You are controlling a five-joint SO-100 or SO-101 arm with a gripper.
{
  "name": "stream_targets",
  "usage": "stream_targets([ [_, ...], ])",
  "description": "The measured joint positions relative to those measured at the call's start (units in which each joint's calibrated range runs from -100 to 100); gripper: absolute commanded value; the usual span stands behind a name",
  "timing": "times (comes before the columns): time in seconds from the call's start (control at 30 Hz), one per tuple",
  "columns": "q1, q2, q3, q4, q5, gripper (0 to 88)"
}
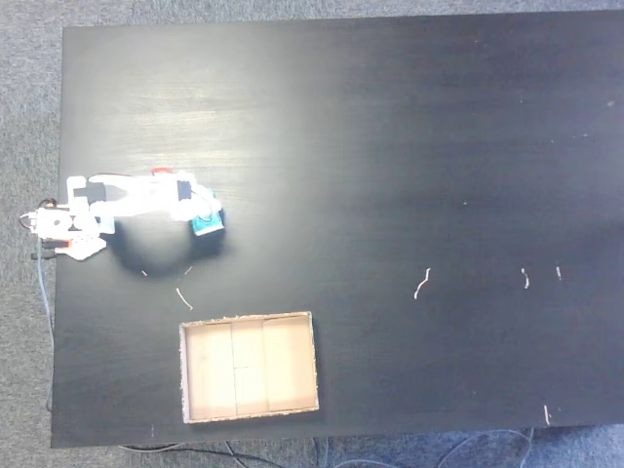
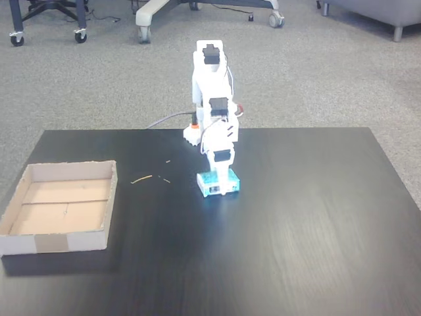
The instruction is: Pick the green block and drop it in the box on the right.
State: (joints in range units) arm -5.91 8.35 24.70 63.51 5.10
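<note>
The small teal, square green block (image 2: 218, 184) with a pale mark on its face sits flat on the black desk (image 1: 409, 146), near the edge where the arm is mounted and roughly midway along it, as I judge from the top-down fixed view (image 1: 207, 223). It lies in open desk with nothing crowding it, which suits a straight drop from above. The white two-finger gripper (image 2: 222, 184) is right down over it, the fingers reaching to the block's top and sides; I cannot tell from either fixed view whether the jaws have clamped the block or merely bracket it, since the arm's own body hides the gap. The white arm (image 2: 212, 99) folds forward from its base at the desk's edge, wrist pointed steeply down, and I read that posture as a grasp being set up or just made. The shallow tan cardboard box (image 1: 249, 367) with rough edges and a three-panel creased floor sits well apart from the block, close to the adjoining edge of the desk; in the front-facing fixed view it lies toward the far-left corner. Its low walls mean only a modest lift should be needed before swinging across. A few pale scraps of debris (image 1: 183, 297) lie on the desk between block and box; they look too slight to matter.
</note>
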Motion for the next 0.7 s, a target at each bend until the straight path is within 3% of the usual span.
stream_targets([
  [0.2, 5.8, -8.6, 1.0, -1.4, 1.4, 18.2],
  [0.3, 15.8, -21.8, 0.6, -6.2, 3.1, 18.9],
  [0.47, 36.8, -34.0, 1.0, -26.3, 4.2, 16.4],
  [0.6, 47.5, -15.4, -16.1, -31.1, 4.7, 17.6],
  [0.7, 48.9, 5.3, -33.5, -30.9, 6.3, 19.3],
])
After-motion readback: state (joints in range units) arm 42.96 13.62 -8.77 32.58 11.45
